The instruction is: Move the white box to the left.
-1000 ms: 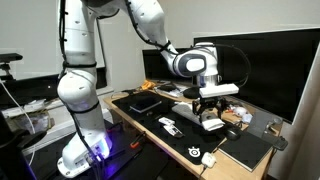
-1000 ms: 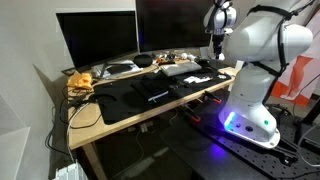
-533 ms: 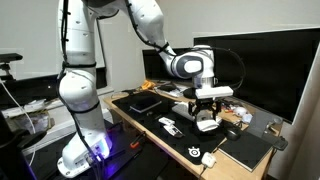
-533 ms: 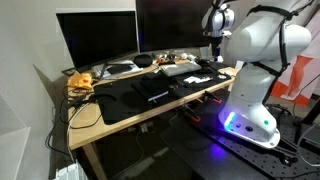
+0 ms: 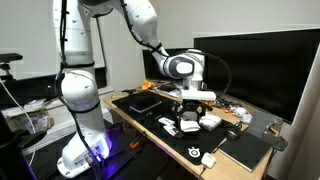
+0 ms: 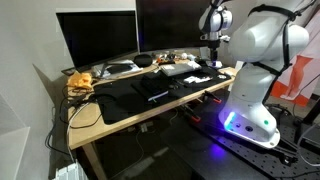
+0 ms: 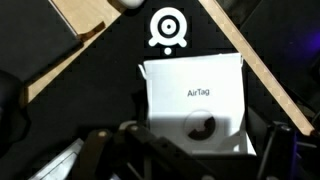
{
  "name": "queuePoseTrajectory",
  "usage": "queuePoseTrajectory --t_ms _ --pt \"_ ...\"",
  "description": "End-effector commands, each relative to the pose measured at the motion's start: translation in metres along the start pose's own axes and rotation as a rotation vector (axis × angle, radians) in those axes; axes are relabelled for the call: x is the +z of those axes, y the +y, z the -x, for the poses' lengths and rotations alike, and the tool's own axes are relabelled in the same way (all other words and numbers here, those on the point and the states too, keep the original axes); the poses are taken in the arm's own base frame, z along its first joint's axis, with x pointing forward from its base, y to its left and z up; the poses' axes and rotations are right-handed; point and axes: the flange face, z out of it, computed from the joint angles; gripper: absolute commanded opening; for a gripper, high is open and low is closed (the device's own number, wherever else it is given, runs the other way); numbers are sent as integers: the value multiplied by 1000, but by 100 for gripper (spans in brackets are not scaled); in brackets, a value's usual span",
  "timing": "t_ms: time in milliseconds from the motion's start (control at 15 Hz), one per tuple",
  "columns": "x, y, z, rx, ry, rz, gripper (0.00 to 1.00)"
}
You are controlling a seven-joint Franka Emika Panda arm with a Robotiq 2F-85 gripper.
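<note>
A wooden desk (image 7: 85, 15) is seen in a room with big dark screens (image 5: 260, 65) at the back. Much of the desk is covered by a black mat (image 7: 110, 70). Over this mat the gripper (image 7: 197, 152) is pointed straight down. In the wrist view its two dark fingers are seen close on either side of the white box (image 7: 193, 90). The gap between them is filled by the box, so the box is judged to be gripped. The word "AirTag" can be read on its lid. The box is lifted off the mat. A white round logo (image 7: 167, 28) is printed on the mat just past the box.

In an exterior view the gripper (image 5: 190, 112) is seen low over the middle of the desk, with the white box (image 5: 189, 126) right under it. A small narrow white gadget (image 5: 168, 124) is lying just beside the box. The white arm (image 5: 145, 25) is bent over the desk from above.

The step in hand is judged to be the carrying of the box sideways. Next, the box should be taken to the robot's left. It should be kept low and level and steered past the gadget so that nothing is knocked. Then it should be put down flat on a bare bit of mat. Only after that should the fingers be opened and the gripper lifted away.
</note>
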Motion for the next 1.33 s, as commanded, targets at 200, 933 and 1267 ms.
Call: queuePoseTrajectory --t_ms 200,933,1267 --pt "-14 -52 -15 218 78 -31 68" --pt "-22 -81 -59 366 133 -29 93" --pt "-22 -84 -61 372 137 -26 93"
